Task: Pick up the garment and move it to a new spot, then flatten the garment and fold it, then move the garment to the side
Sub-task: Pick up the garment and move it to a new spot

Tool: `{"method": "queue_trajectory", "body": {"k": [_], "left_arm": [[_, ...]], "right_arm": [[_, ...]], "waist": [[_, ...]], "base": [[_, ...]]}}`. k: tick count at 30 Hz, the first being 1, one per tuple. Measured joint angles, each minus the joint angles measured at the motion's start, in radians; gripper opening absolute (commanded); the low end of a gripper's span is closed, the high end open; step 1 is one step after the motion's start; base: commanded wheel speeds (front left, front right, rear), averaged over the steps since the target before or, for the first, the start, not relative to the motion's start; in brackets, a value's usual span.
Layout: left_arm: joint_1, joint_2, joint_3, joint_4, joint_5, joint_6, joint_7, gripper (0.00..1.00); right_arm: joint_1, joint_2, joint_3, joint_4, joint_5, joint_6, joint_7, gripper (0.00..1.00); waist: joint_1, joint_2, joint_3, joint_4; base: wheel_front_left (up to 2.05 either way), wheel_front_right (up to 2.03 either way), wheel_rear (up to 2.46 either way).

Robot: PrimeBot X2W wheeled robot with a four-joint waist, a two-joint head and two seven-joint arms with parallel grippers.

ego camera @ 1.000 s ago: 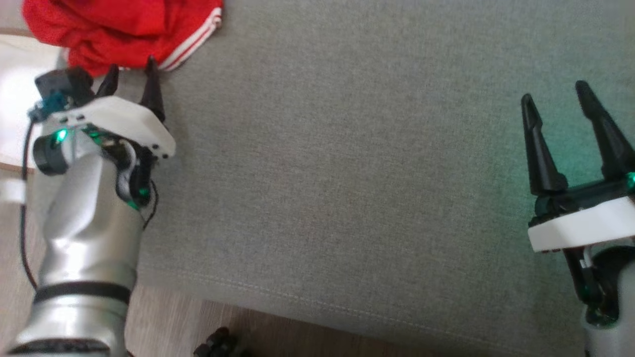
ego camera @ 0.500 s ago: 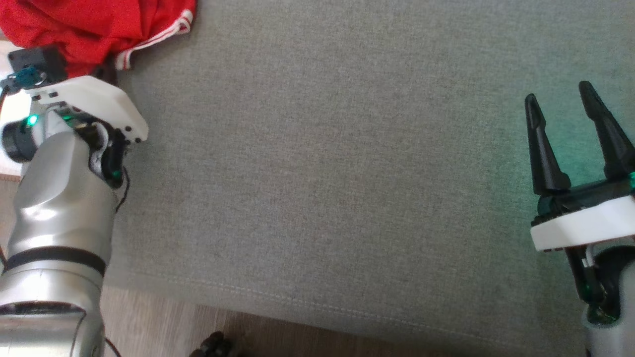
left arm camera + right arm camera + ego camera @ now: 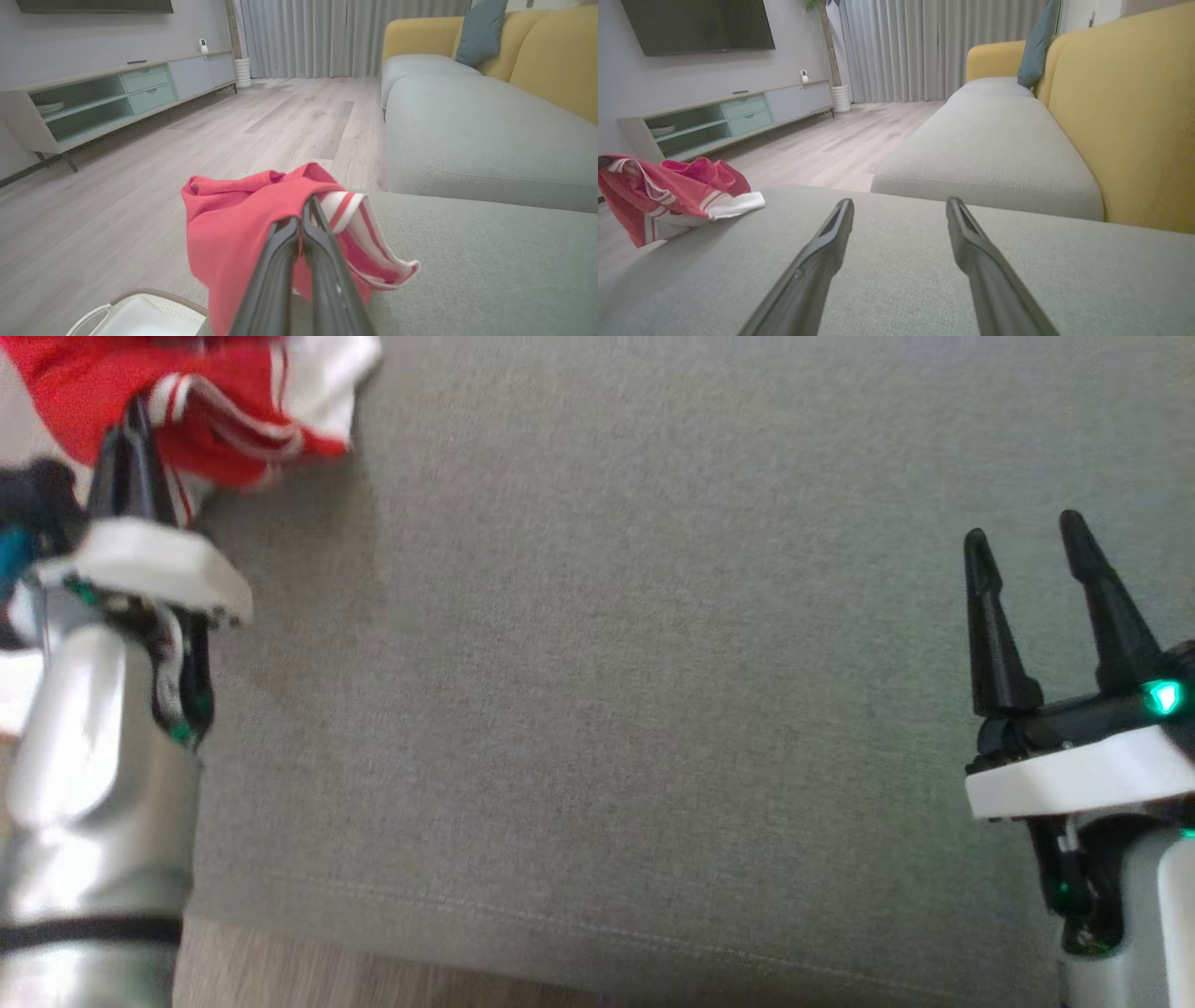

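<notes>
- Garment (image 3: pixel 233 401), red with white-striped trim: bunched at 10 o'clock in head view, at grey cushion (image 3: pixel 653 663) corner.
- Left gripper (image 3: pixel 131 439): also at 10 o'clock, jaws pinched together on the red cloth.
- Right gripper (image 3: pixel 1022 537): at 3 o'clock, jaws apart, over the cushion.

You've got a grey ottoman (image 3: pixel 653 709), a yellow sofa (image 3: pixel 1120 130) with a teal cushion (image 3: pixel 481 32), and a white basket (image 3: pixel 145 317) on the floor.
</notes>
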State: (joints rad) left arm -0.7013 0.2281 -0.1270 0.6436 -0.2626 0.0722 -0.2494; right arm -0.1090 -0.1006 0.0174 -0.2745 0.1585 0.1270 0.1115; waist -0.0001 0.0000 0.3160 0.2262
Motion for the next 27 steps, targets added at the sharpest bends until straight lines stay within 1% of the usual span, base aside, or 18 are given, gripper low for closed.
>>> {"method": "queue_trajectory", "body": {"k": [5,7,8,9,10,11,12,16,20,24,27], "left_arm": [[0.188,0.009,-0.021,-0.256,0.018,0.027,0.007,0.00],[0.241,0.009,-0.041,-0.373,0.031,0.035,0.035,0.00],[0.276,0.008,-0.067,-0.482,0.037,0.043,0.071,0.00],[0.276,0.008,-0.067,-0.482,0.037,0.043,0.071,0.00],[0.290,0.007,-0.084,-0.531,0.042,0.043,0.086,0.00],[0.312,0.002,-0.116,-0.611,0.043,0.042,0.116,0.00],[0.320,-0.003,-0.132,-0.641,0.043,0.040,0.130,0.00],[0.329,-0.028,-0.212,-0.698,0.050,0.011,0.175,0.00],[0.318,-0.069,-0.291,-0.695,0.050,-0.022,0.197,0.00],[0.249,-0.110,-0.371,-0.672,0.058,-0.065,0.210,0.00],[0.188,-0.140,-0.425,-0.665,0.059,-0.089,0.214,0.00]], "right_arm": [[0.015,0.019,0.007,0.020,0.009,0.000,-0.023,1.00],[0.032,0.025,0.007,0.027,0.010,0.000,-0.026,1.00],[0.046,0.028,0.009,0.032,0.019,0.000,-0.034,1.00],[0.046,0.028,0.009,0.032,0.019,0.000,-0.034,1.00],[0.049,0.029,0.009,0.036,0.021,0.000,-0.035,1.00],[0.050,0.032,0.012,0.044,0.029,0.000,-0.044,1.00],[0.050,0.035,0.013,0.048,0.030,0.000,-0.049,1.00],[0.050,0.042,0.022,0.064,0.046,0.000,-0.069,1.00],[0.048,0.049,0.036,0.080,0.062,0.000,-0.089,1.00],[0.043,0.052,0.038,0.097,0.088,0.000,-0.119,1.00],[0.038,0.052,0.039,0.115,0.119,0.000,-0.144,1.00]], "waist": [[0.0000,0.0000,-0.051,-0.038],[0.0000,0.0000,-0.065,-0.055],[0.0000,0.0000,-0.076,-0.074],[0.0000,0.0000,-0.076,-0.074],[0.0000,0.0000,-0.080,-0.085],[0.0000,0.0000,-0.086,-0.107],[0.0000,0.0000,-0.088,-0.119],[0.0000,0.0000,-0.090,-0.180],[0.0000,0.0000,-0.082,-0.259],[0.0000,0.0000,-0.064,-0.351],[0.0000,0.0000,-0.044,-0.422]], "base": [[0.00,0.00,0.00],[0.00,0.00,0.00],[0.00,0.00,0.00],[0.00,0.00,0.00],[0.00,0.00,0.00],[0.00,0.00,0.00],[0.00,0.00,0.00],[0.00,0.00,0.00],[0.00,0.00,0.00],[0.00,0.00,0.00],[0.00,0.00,0.00]]}}
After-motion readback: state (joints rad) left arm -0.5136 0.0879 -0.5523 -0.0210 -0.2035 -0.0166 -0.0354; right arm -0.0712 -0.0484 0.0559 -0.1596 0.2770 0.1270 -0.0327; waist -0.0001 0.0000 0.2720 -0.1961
